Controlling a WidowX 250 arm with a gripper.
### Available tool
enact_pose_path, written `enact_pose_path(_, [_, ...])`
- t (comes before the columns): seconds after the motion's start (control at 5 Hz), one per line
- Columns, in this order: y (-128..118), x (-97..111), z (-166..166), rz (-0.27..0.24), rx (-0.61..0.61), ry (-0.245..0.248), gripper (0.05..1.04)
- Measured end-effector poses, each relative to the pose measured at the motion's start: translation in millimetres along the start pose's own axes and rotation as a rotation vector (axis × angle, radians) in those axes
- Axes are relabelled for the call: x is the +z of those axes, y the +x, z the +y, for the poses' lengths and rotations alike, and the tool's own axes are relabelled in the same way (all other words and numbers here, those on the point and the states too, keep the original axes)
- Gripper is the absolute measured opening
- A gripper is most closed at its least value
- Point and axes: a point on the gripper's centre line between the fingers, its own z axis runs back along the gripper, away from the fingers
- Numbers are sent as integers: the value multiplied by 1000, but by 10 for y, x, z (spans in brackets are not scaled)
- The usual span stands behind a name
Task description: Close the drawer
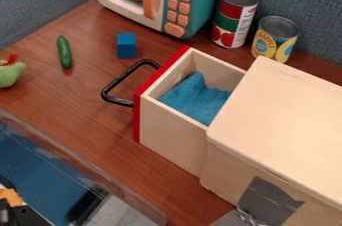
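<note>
Clear plastic edging (133,200) crosses the lower left corner, over a blue surface. At lower right stands a pale wooden cabinet (287,115), a gray tape patch (270,202) on its side. Its 1 visible drawer (170,137) sticks out toward the upper left, well open, with blue cloth (194,101) inside; the red front (137,120) and black handle (122,76) are well apart from the cabinet. Closing is still to be done: the whole push inward seems left. Whether the claw is spread, pressed together or pinching something is impossible to say. Beyond lie a green plush toy (10,73), a toy cucumber (64,51) and 1 blue block (126,45); farther back, 2 cans (234,17) stand beside a teal toy microwave (207,5).
</note>
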Motion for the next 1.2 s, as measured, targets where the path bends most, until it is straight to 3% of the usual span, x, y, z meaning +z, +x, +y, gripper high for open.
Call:
enact_pose_path(0.2, [15, -89, -4, 0, -12, -26, 998])
enact_pose_path(0.4, [186, -212, 29, -89, -194, 33, 998])
enact_pose_path(0.6, [357, -428, 149, -153, -326, 54, 998])
enact_pose_path(0.8, [519, -629, 289, -158, -425, 81, 998])
enact_pose_path(1.2, [936, -828, 310, -174, -801, 165, 998])
